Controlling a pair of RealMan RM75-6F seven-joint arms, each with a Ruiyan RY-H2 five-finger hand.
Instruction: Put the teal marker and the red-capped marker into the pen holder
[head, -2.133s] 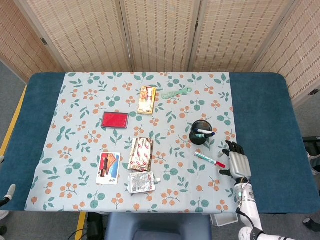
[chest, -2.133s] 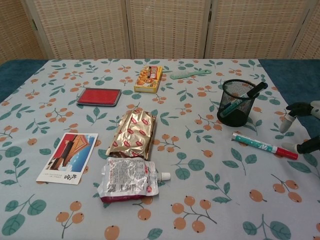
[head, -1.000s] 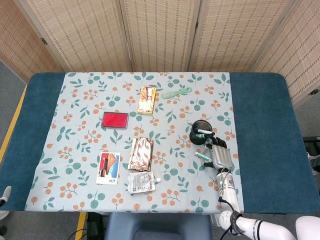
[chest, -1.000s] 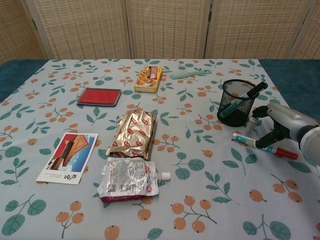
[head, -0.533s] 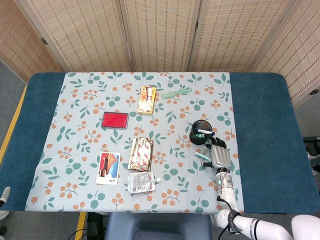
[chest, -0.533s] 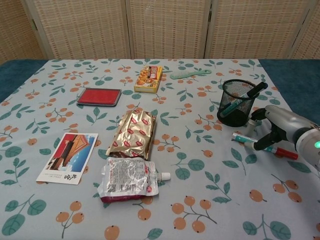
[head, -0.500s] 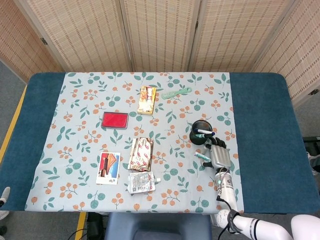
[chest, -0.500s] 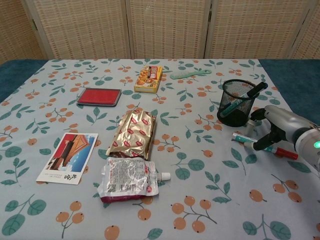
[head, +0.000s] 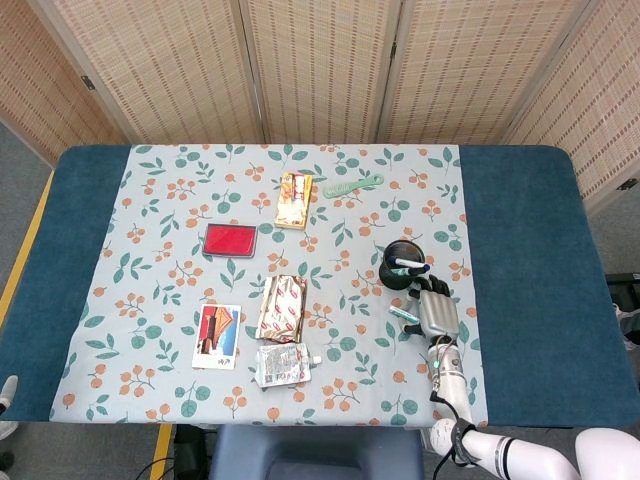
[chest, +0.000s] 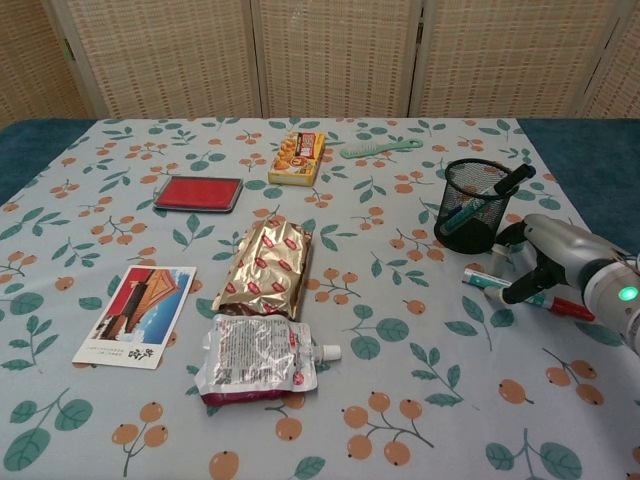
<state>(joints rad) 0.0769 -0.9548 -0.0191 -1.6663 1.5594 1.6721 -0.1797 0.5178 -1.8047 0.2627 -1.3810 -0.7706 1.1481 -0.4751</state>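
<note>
Since the earlier frames, the right robot hand (head: 436, 313) has moved from the worktop's right edge onto the red-capped marker (head: 405, 314).

Head view: the marker lies just beside the holder (head: 403, 266), under the hand. The teal marker (head: 406, 266) stands inside the holder.

Chest view: fingers (chest: 527, 283) curl over the marker (chest: 487, 281); whether they grip it cannot be told. The left robot hand is out of sight in this view.

backdrop: woven folding screen (head: 320, 70) | table (head: 530, 260): blue-covered, floral tablecloth (head: 180, 270) | floor (head: 20, 180): grey, yellow line
</note>
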